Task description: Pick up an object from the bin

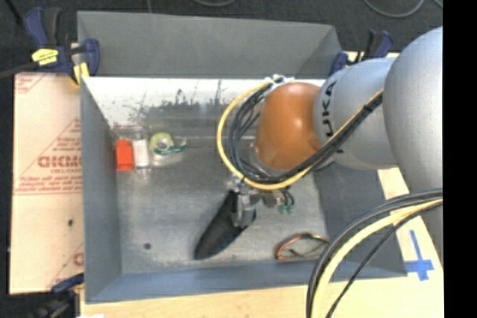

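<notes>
Over the grey bin (98, 190) the arm (373, 115) bends steeply down from the right, orange cover (287, 126) above mid-floor. No grasp is seen: the long black tapered thing (216, 238) pointing toward the front wall is the gripper's own finger; whether the jaws are clenched I cannot tell. Next: grasp an object, lift straight.

An orange-capped bottle (131, 156) lies left in the bin (97, 182), a clear tape roll (165, 144) just beside it; a brown loop (283, 249) rests near the front right corner.
</notes>
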{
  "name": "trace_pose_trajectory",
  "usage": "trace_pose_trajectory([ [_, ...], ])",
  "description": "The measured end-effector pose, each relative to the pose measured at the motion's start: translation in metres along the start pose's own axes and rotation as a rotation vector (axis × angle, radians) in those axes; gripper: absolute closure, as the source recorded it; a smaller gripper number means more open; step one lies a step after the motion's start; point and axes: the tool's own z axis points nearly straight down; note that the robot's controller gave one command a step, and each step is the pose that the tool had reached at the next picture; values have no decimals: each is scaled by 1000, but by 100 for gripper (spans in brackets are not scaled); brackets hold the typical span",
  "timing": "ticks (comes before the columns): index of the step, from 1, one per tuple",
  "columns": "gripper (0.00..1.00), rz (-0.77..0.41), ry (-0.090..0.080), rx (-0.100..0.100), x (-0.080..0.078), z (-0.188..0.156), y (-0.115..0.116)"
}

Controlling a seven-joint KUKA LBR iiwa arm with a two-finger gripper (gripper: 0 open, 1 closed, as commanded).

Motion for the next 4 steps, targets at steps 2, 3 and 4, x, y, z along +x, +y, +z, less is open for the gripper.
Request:
trace_pose_trajectory([
  [2,100,27,-1,-1,4,-77,6],
  [3,100,27,-1,0,4,-77,6],
  [4,100,26,-1,0,4,-77,5],
])
